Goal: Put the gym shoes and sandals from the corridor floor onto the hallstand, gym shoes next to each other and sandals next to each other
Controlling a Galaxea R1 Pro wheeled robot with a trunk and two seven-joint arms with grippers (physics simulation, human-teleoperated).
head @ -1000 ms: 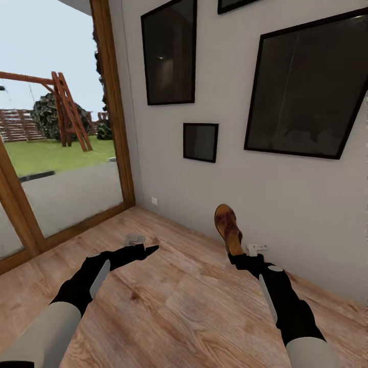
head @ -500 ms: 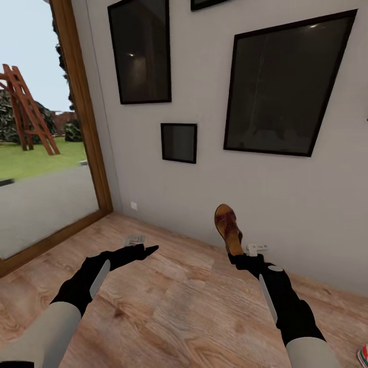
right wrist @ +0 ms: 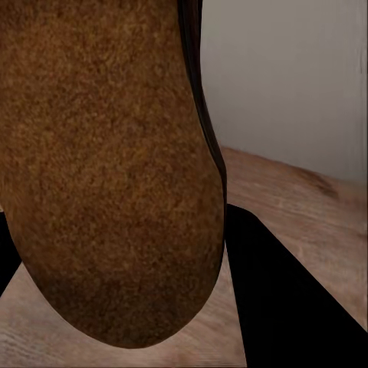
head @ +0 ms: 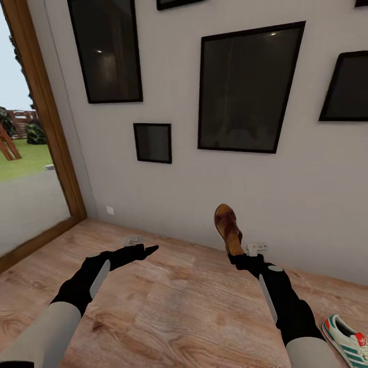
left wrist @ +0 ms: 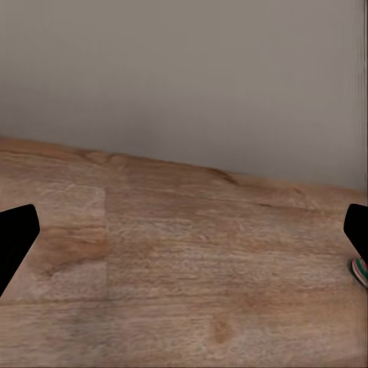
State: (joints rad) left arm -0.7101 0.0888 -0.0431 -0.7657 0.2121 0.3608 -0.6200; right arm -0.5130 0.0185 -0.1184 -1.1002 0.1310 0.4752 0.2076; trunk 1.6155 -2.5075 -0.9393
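A brown sandal [head: 228,227] is held upright (toe up) in the right fingers [head: 236,254] — the left fingers [left wrist: 17,238] are spread wide, empty. A gym shoe [head: 346,338] lies on the floor [head: 174,306].

in the head view the corridor floor [head: 179,306] runs from 6 o'clock up to a wall [head: 306,204] that crosses from 9 toward 3 o'clock. framed pictures [head: 245,89] hang on that wall at 12 o'clock. a glass door [head: 25,194] stands at 9 o'clock, where wall and floor meet a corner. the right end effector [head: 236,254], just right of centre, carries a sandal [head: 228,227] standing up above it, in front of the wall. the left end effector [head: 145,250] hangs over the floor at 7 o'clock. a gym shoe [head: 347,340] lies on the floor at 4 o'clock, right of the right arm.
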